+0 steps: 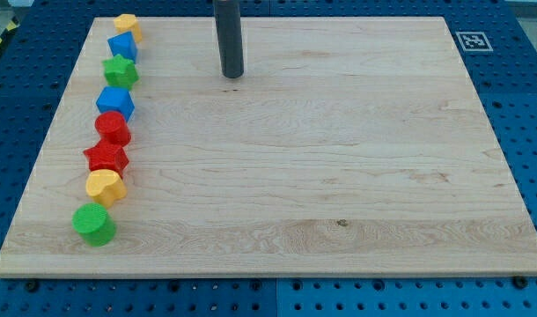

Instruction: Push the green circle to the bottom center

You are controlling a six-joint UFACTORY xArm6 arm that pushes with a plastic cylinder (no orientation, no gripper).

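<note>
The green circle [94, 224] lies at the bottom of a column of blocks along the left side of the wooden board [339, 176]. My tip [232, 75] rests on the board near the view's top, a little left of center. It is far up and to the right of the green circle and touches no block.
The column above the green circle holds a yellow block [105, 187], a red star [106, 158], a red circle [113, 128], a blue block [115, 102], a green star [121, 70], a blue block [122, 47] and a yellow block [126, 26]. A fiducial tag [472, 40] sits at the board's top right.
</note>
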